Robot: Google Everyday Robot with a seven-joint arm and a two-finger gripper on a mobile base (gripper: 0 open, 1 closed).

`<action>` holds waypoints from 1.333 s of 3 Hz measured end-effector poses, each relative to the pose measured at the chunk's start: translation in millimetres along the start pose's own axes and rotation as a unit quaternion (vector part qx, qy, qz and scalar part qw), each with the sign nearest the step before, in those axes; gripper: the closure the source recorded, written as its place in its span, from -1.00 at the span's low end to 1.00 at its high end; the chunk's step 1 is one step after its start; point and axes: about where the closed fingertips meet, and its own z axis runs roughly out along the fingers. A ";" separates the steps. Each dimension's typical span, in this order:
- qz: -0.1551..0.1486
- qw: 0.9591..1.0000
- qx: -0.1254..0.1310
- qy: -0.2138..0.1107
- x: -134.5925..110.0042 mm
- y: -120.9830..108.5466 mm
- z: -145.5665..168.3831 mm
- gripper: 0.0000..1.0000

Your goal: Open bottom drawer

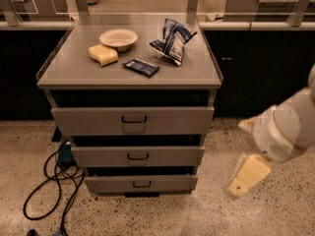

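The grey three-drawer cabinet (206, 80) stands in the middle of the camera view. The bottom drawer (167, 183) is the lowest and slimmest front, just above the floor, with a small dark loop handle (141, 184) at its centre. Its front sits about flush with the fronts of the two drawers above. My gripper (247, 177) hangs at the right on the white arm (283, 132), above the floor. It is at about the cabinet top's height, well to the right of the cabinet, and touches nothing.
The cabinet top holds a white bowl (118, 37), a yellow sponge (103, 54), a blue crisp bag (173, 41) and a dark blue packet (141, 67). A black cable (49, 191) loops on the speckled floor at the left. Dark counters run behind.
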 end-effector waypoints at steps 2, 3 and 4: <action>0.136 0.981 -0.115 -0.076 63.1 58.8 184.4 -1.00; 0.148 0.978 -0.122 -0.082 68.0 59.2 202.2 -1.00; 0.140 0.977 -0.130 -0.092 65.2 61.4 209.5 -1.00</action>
